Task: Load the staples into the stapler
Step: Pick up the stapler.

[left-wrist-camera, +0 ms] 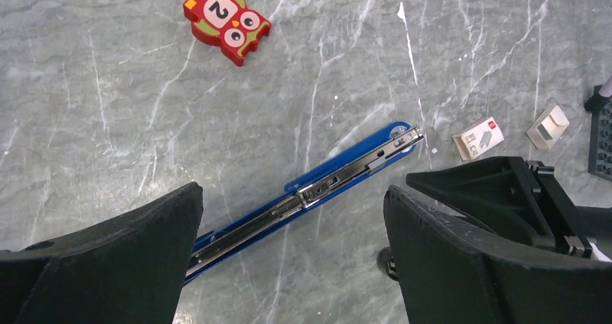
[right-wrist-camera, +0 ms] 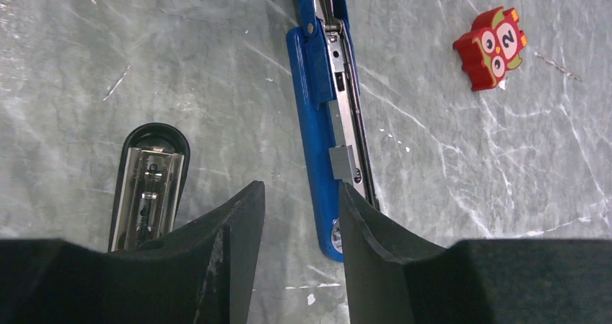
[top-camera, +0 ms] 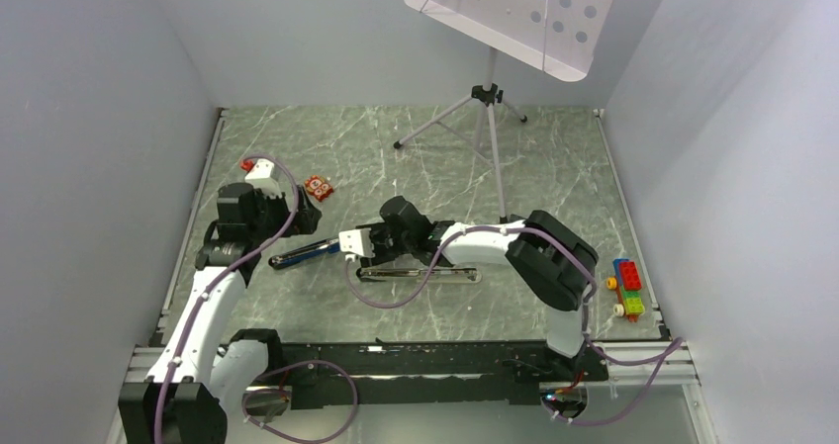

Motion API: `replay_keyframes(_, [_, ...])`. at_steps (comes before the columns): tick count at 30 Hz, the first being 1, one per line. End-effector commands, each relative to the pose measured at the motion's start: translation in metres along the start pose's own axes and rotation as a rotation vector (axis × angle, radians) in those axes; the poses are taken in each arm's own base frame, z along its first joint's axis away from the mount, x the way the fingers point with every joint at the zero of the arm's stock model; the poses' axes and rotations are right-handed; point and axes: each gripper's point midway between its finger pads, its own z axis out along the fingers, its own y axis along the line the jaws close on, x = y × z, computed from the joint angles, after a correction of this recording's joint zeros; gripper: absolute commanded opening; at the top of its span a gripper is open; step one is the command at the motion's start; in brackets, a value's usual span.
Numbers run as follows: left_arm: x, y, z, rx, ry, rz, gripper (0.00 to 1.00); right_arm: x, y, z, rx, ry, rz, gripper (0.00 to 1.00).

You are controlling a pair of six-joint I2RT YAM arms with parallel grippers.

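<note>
The table [top-camera: 554, 167] has a grey-green marble pattern with white veins and stands between plain pale walls [top-camera: 99, 118]. At the far side there is a tripod [top-camera: 485, 108] that carries a white board with holes [top-camera: 514, 9]. Coloured toy bricks [top-camera: 625, 286] lie near the right edge, and a red owl piece [left-wrist-camera: 227, 21] lies on the left part.

The blue stapler [left-wrist-camera: 310, 190] lies opened flat on the table, with its silver rail facing up. A black stapler [right-wrist-camera: 148, 187], also opened, lies near it. A small white box [left-wrist-camera: 478, 138] lies just past the blue stapler's tip.

The left gripper [left-wrist-camera: 292, 194] is spread very wide above the middle of the blue stapler and holds nothing – its fingers [left-wrist-camera: 130, 259] do not touch it.

The right gripper [right-wrist-camera: 299, 190] has only a narrow gap, and in this gap the marble and part of the blue stapler's end are seen. One finger covers part of the blue stapler's end; whether it touches I cannot tell.

The staples [right-wrist-camera: 341, 162] – a small grey block – sit on the silver rail of the blue stapler, just beside that finger.
</note>
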Motion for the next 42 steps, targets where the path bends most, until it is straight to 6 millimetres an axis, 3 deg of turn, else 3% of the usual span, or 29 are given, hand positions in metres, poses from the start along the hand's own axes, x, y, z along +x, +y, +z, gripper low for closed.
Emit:
replay_keyframes(1, [-0.004,0.004,-0.005,-0.019,-0.034,0.031,0.99,-0.005,-0.018,0.007,0.086,0.0,-0.01,0.44])
replay_keyframes(16, [0.0,0.002,-0.004,-0.007,-0.039,0.01,0.99,-0.004,-0.031,0.013,0.151,-0.008,-0.044,0.39])
replay_keyframes(42, [0.001,0.002,-0.001,-0.003,-0.035,-0.008,0.99,0.003,-0.031,0.027,0.158,-0.012,-0.078,0.37])
